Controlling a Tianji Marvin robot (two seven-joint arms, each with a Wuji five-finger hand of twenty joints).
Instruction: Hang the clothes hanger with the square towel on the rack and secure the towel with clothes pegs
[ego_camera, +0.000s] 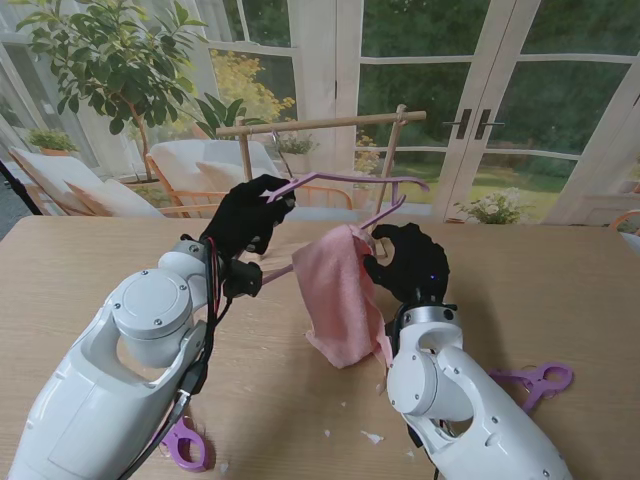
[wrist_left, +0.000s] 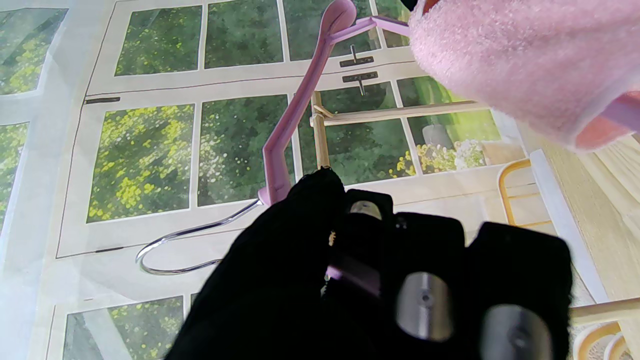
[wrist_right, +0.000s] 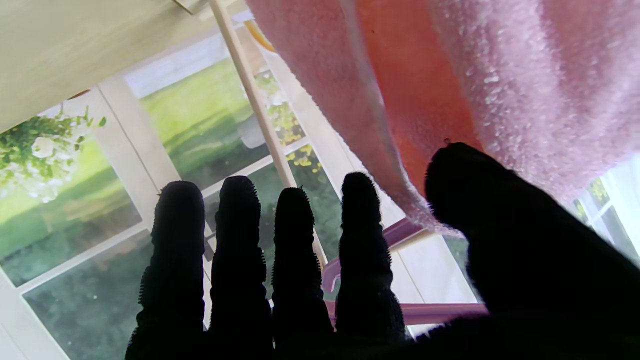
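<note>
So I've got the hanger (ego_camera: 345, 182) up in the air in front of the rack (ego_camera: 320, 125), not hooked on yet. My left robot hand (ego_camera: 248, 215) is closed on the hanger just beside the hook neck; in the left wrist view the fingers (wrist_left: 425, 260) wrap a bit of the purple plastic and the metal hook (wrist_left: 170, 250) sticks out past them, free. My right robot hand (ego_camera: 408, 262) is up against the towel (ego_camera: 340, 295) on the right side. In the right wrist view four fingers are stretched out straight and apart, with the thumb (wrist_right: 465, 180) pressed into the cloth. Honestly I can't tell if it's gripping anything or just steadying.

Handling-wise: the hanger looks like thin light plastic, stiff enough, but it'll swing if held at one end only. The towel is soft, floppy terry, bunched up and draped over the bar, lower edge hanging just over the surface (ego_camera: 560, 290). I'd guess it slides off easily if the bar tilts. Best hold is near the hook neck.

Two pegs lie on the surface, well apart from the towel: one (ego_camera: 183, 444) by my left arm, one (ego_camera: 540, 381) by my right.
</note>
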